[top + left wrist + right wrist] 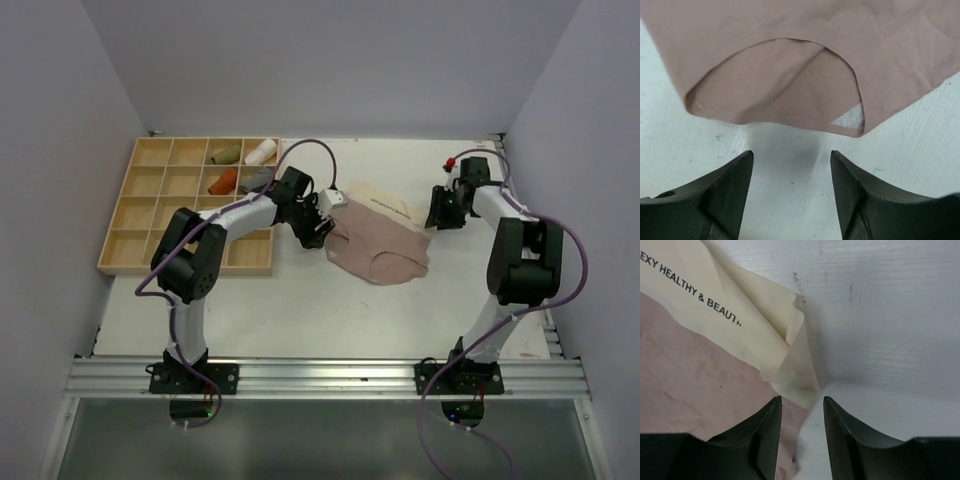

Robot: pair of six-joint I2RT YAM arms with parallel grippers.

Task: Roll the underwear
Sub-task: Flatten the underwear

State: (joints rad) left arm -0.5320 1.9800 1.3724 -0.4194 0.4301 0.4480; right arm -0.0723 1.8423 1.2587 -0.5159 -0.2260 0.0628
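The pale beige-pink cloth underwear (380, 250) lies flat just right of the wooden compartment tray (118, 215). It looks light, limp and likely to bunch. The left gripper (791, 155), open and empty, faces its tray-side leg hem. The right gripper (802, 400), also open, faces the cream printed waistband (740, 315) corner farthest from the tray. Both thin edges should suit pinching.

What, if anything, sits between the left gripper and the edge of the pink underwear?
Nothing visible does. The left gripper stands open just short of the pink underwear, with only bare table between them.
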